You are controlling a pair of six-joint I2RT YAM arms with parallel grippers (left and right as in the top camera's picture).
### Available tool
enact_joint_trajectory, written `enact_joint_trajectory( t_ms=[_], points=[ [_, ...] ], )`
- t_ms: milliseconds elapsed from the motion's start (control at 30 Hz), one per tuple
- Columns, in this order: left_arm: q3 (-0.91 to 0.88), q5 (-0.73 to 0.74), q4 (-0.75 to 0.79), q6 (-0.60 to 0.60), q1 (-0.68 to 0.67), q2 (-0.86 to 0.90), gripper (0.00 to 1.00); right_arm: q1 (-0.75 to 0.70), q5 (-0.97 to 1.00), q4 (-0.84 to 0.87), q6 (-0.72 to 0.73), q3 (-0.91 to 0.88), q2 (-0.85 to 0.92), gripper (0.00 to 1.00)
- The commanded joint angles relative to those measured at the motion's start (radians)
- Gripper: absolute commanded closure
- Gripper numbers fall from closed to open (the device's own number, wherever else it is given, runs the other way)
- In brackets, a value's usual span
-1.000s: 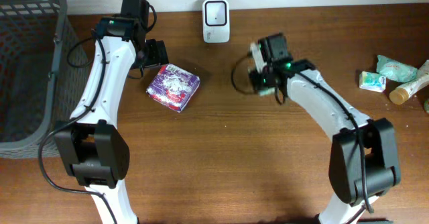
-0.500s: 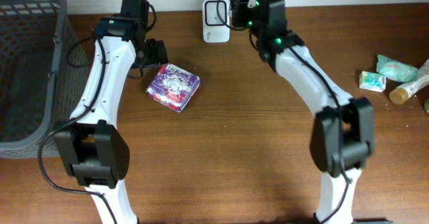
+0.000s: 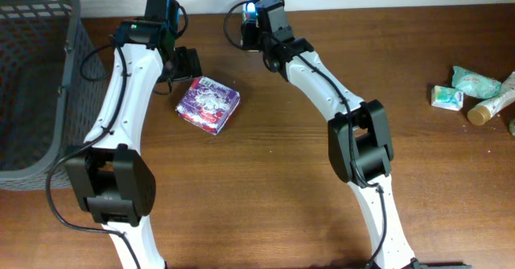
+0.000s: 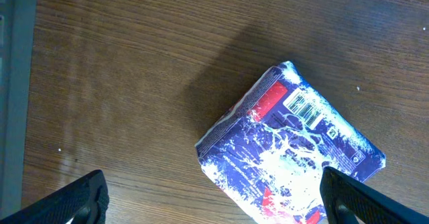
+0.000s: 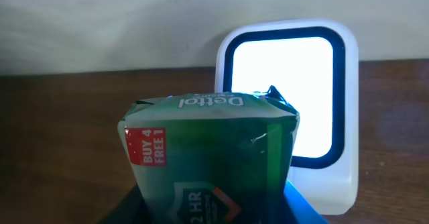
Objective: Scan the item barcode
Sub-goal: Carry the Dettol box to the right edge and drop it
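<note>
Right fingers (image 5: 303, 210) grasp a green Dettol pack (image 5: 211, 157) before the lit white scanner (image 5: 322, 83). Left fingers (image 4: 74, 200) hang released over a purple packet (image 4: 295, 150).

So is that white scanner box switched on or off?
On: the scanner window glows bright white behind the green Dettol packet.

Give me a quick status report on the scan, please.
Left gripper open by purple pack. Right gripper shut on Dettol pack, held at lit scanner. Nothing between them.
</note>
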Motion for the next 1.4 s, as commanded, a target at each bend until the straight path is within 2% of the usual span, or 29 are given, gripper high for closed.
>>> enact_joint_trajectory(
  t_ms=[0, 67, 133, 267, 333, 467, 600, 700, 733, 767, 800, 833, 967, 1033, 1067, 1100, 1167, 1233, 1367],
  points=[
    [0.006, -0.01, -0.002, 0.002, 0.006, -0.019, 0.01, -0.008, 0.053, -0.007, -0.066, 0.055, 0.001, 0.69],
    [0.006, -0.01, -0.002, 0.002, 0.006, -0.019, 0.01, -0.027, 0.126, -0.095, -0.069, 0.106, -0.019, 0.69],
    [0.006, -0.01, -0.002, 0.002, 0.009, -0.019, 0.01, -0.072, 0.288, -0.275, -0.068, 0.201, -0.038, 0.7],
    [0.006, -0.01, -0.002, 0.002, 0.006, -0.019, 0.01, -0.22, 0.336, -0.602, -0.067, 0.345, -0.041, 0.72],
    [0.006, -0.01, -0.002, 0.002, 0.006, -0.019, 0.01, -0.345, 0.337, -0.78, -0.067, 0.348, -0.04, 0.72],
    [0.006, -0.01, -0.002, 0.002, 0.006, -0.019, 0.01, -0.566, 0.352, -1.004, -0.064, 0.325, -0.029, 0.73],
    [0.006, -0.01, -0.002, 0.002, 0.006, -0.019, 0.01, -0.764, 0.385, -1.064, -0.075, 0.24, -0.029, 0.72],
    [0.006, -0.01, -0.002, 0.001, 0.006, -0.019, 0.01, -0.843, 0.365, -1.036, -0.123, 0.179, -0.028, 0.56],
    [0.006, -0.01, -0.002, 0.002, 0.006, -0.019, 0.01, -0.856, 0.349, -1.029, -0.126, 0.171, -0.028, 0.41],
    [0.006, -0.01, -0.002, 0.002, 0.006, -0.019, 0.01, -0.866, 0.326, -1.017, -0.125, 0.164, -0.028, 0.1],
    [0.006, -0.01, -0.002, 0.002, 0.006, -0.019, 0.01, -0.866, 0.325, -1.011, -0.125, 0.164, -0.028, 0.03],
    [0.006, -0.01, -0.002, 0.002, 0.006, -0.019, 0.01, -0.865, 0.325, -1.006, -0.125, 0.167, -0.029, 0.0],
    [0.006, -0.01, -0.002, 0.002, 0.006, -0.019, 0.01, -0.826, 0.264, -1.033, -0.125, 0.222, -0.082, 0.01],
    [0.006, -0.01, -0.002, 0.002, 0.01, -0.019, 0.01, -0.787, 0.059, -1.057, -0.126, 0.247, -0.146, 0.01],
    [0.006, -0.01, -0.002, 0.002, 0.013, -0.019, 0.01, -0.763, -0.104, -1.069, -0.126, 0.248, -0.177, 0.01],
    [0.006, -0.01, -0.002, 0.002, 0.013, -0.019, 0.01, -0.726, -0.323, -1.083, -0.173, 0.248, -0.197, 0.01],
    [0.006, -0.01, -0.002, 0.002, 0.013, -0.019, 0.01, -0.655, -0.546, -1.108, -0.272, 0.242, -0.195, 0.01],
    [0.006, -0.01, -0.002, 0.002, 0.013, -0.019, 0.01, -0.571, -0.56, -1.125, -0.303, 0.218, -0.194, 0.01],
    [0.006, -0.01, -0.002, 0.002, 0.011, -0.019, 0.01, -0.391, -0.425, -1.127, -0.302, 0.203, -0.193, 0.01]
  ],
)
